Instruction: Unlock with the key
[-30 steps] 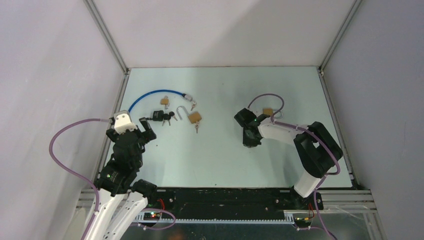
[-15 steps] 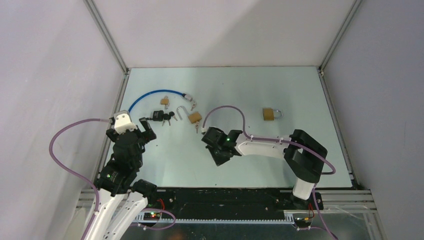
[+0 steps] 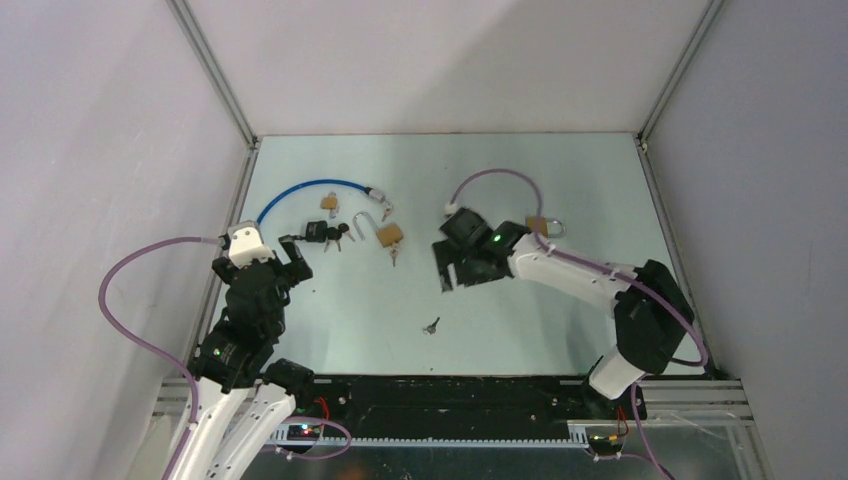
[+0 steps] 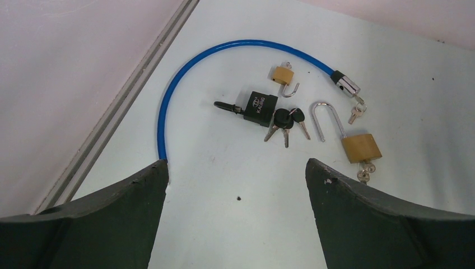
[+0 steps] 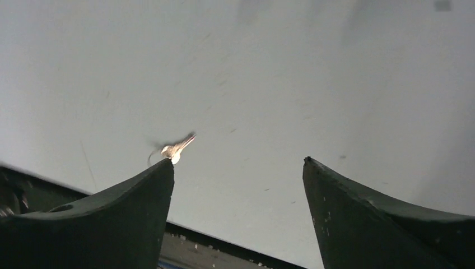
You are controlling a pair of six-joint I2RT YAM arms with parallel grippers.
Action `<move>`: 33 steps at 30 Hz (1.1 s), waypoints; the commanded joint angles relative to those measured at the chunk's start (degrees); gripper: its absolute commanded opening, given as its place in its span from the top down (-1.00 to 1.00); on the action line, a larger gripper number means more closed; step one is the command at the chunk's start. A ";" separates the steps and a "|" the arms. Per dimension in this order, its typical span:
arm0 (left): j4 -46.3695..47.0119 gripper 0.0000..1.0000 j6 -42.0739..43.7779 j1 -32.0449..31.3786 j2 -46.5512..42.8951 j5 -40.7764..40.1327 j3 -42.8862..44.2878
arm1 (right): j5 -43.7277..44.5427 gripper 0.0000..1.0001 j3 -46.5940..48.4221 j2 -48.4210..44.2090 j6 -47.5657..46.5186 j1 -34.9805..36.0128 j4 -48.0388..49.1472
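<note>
Plainly, the small silver metal key (image 3: 432,325) lies loose near the front edge of the worktop (image 3: 520,335), midway along. Light, thin and slippery, it probably wants pinching across its head. Right gripper (image 5: 238,162) and left gripper (image 4: 236,168) both gape, holding nothing.

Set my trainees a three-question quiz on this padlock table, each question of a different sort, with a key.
1. True or false: the right pincer grips the loose key.
2. The cable lock is: A red, B blue, C green.
3. Fill in: ___ brass padlocks lie on the table.
Key: 1 false, the key lies on the table and the pincer is open; 2 B; 3 three.
</note>
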 commanded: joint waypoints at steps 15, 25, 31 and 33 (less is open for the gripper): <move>1.10 -0.90 1.12 1.33 -1.38 1.59 -0.19 | 17.37 -0.99 10.77 9.89 30.24 -38.33 -8.45; 0.99 -0.90 0.99 1.84 -1.52 2.69 -0.21 | 14.36 -0.99 25.49 24.98 37.71 -42.90 -13.25; 1.04 -0.90 0.98 2.13 -1.40 3.53 -0.11 | 12.74 -0.99 29.54 30.21 40.80 -43.36 -14.11; 1.03 -0.90 0.94 2.26 -1.42 3.82 -0.09 | 12.09 -0.99 30.86 32.02 41.22 -43.24 -15.07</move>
